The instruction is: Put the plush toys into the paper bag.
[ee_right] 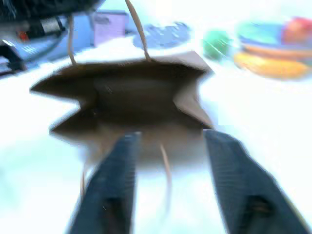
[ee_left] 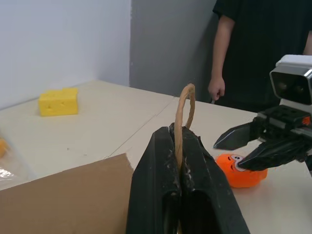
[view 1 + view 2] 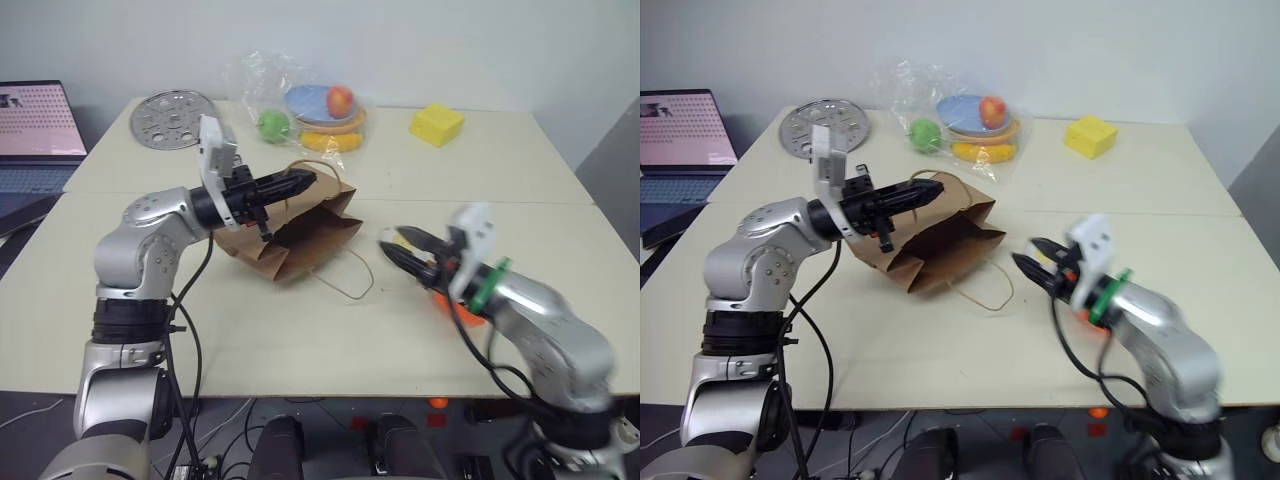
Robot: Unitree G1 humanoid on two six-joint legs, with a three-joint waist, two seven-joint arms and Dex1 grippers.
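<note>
Left gripper (image 2: 180,161) pinches the brown kraft paper bag's (image 3: 300,235) looped handle (image 2: 184,105) mid-table; right gripper (image 3: 405,250) spread wide, empty, above orange carrot plush (image 2: 240,170).

The paper bag (image 3: 290,235) lies left of the carrot toy (image 2: 241,171).

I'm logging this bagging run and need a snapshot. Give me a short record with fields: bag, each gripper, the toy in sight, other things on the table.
paper bag: brown paper bag lying on its side on the table, mouth toward the right gripper
left gripper: left gripper shut on the bag's upper handle
right gripper: right gripper open, empty, facing the bag mouth
toy in sight: orange carrot on the table beside the right gripper
other things: yellow block, bagged fruits, metal disc
</note>
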